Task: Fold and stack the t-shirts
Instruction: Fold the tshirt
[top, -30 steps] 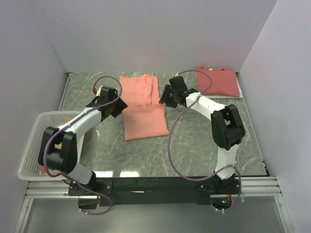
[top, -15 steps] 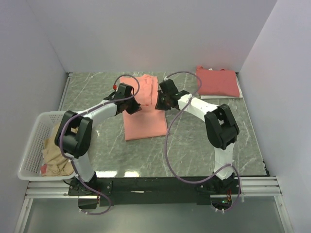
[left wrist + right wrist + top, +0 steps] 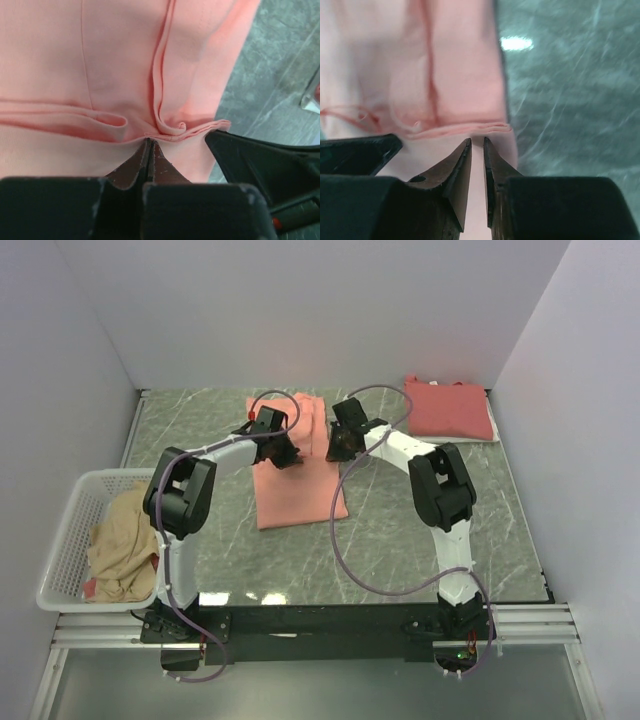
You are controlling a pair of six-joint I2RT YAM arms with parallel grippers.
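A salmon-orange t-shirt (image 3: 300, 490) lies flat mid-table with a layered fold edge across its middle (image 3: 100, 120). My left gripper (image 3: 282, 452) sits on that edge, jaws shut tight (image 3: 150, 141), with the cloth puckered at the tips. My right gripper (image 3: 337, 450) meets the same edge near the shirt's right side (image 3: 477, 140); its jaws stand a narrow slit apart, closed on the layers. A coral-red t-shirt (image 3: 448, 410) lies folded at the back right. A pale tan t-shirt (image 3: 120, 545) is bunched in the basket.
The white lattice basket (image 3: 55, 550) stands at the left front edge of the table. White walls close in the back and both sides. Bare green marble table (image 3: 430, 540) shows to the right of the salmon shirt. The two grippers are close together.
My left arm swung in from the shirt's left side onto its middle fold and its jaws shut. The right gripper moved down and narrowed its jaws.
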